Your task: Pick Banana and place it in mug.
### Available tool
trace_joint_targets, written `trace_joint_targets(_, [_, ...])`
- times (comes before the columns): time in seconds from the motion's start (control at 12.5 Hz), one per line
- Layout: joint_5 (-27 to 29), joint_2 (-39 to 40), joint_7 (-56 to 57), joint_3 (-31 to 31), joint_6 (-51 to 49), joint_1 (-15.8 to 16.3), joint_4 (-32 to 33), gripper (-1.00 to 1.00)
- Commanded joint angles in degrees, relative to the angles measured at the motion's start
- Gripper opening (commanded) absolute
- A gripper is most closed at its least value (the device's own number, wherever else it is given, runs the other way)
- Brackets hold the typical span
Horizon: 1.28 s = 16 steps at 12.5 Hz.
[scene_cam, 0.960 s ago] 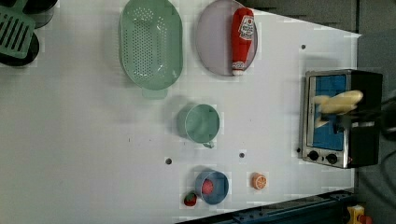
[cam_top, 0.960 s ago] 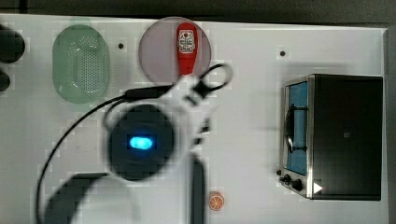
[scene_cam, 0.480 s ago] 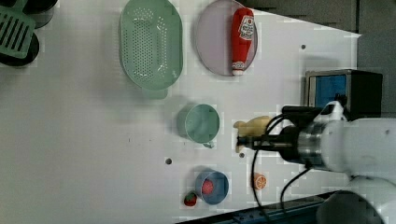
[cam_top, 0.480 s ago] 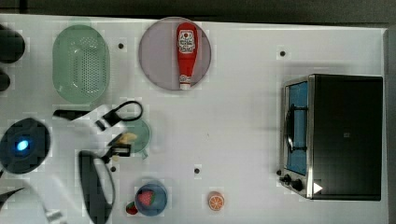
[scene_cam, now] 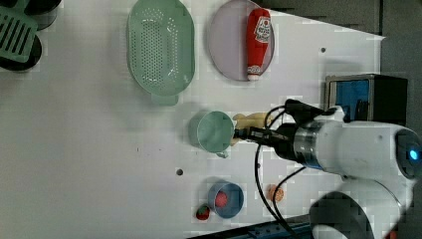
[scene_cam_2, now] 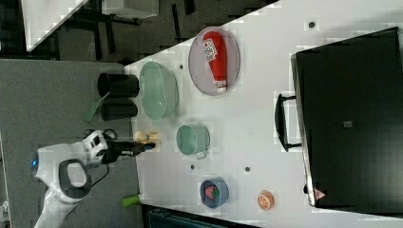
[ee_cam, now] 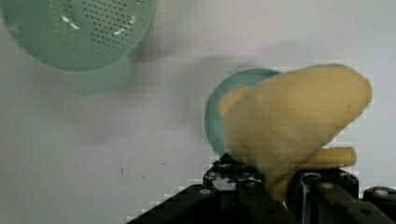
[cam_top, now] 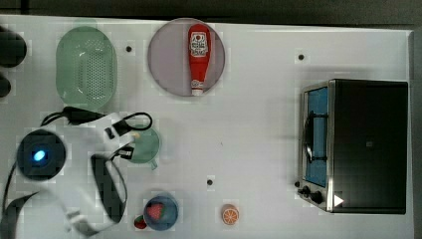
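Observation:
My gripper [scene_cam: 243, 133] is shut on the pale yellow toy banana [scene_cam: 252, 121], which is held in the air. The wrist view has the banana [ee_cam: 294, 126] large in front of the black fingers [ee_cam: 252, 186], overlapping the round green mug [ee_cam: 213, 116] below. The mug [scene_cam: 214, 132] stands upright on the white table, and the banana hangs just off the rim on the left view's right. From above, the gripper [cam_top: 130, 144] covers the left edge of the mug [cam_top: 147, 145]. In the right view the banana [scene_cam_2: 145, 137] and gripper [scene_cam_2: 149, 145] are left of the mug [scene_cam_2: 192, 139].
A pale green perforated basket [cam_top: 85, 67] lies behind the mug. A ketchup bottle [cam_top: 198, 57] rests on a grey plate [cam_top: 164, 59]. The toaster oven [cam_top: 356, 144] stands at the top view's right. A blue bowl of red fruit [cam_top: 160, 211] and an orange slice [cam_top: 230, 214] sit near the front edge.
The arm has come down and across from over the middle of the table to the mug, carrying the banana with it; the banana now hangs at the mug's rim.

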State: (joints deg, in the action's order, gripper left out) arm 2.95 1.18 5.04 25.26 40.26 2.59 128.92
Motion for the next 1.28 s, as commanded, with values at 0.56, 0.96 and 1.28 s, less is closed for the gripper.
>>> trace_joint_targets(0.56, [0.2, 6.4, -3.2, -1.1, 12.9, -1.0, 5.4, 1.0])
trace_joint_targets(0.96, [0.3, 0.9, -3.2, -3.4, 11.0, -1.7, 3.4, 1.0])
trace_joint_targets(1.28, [0.3, -8.9, -3.0, -11.5, -8.5, -2.9, -3.2, 1.0])
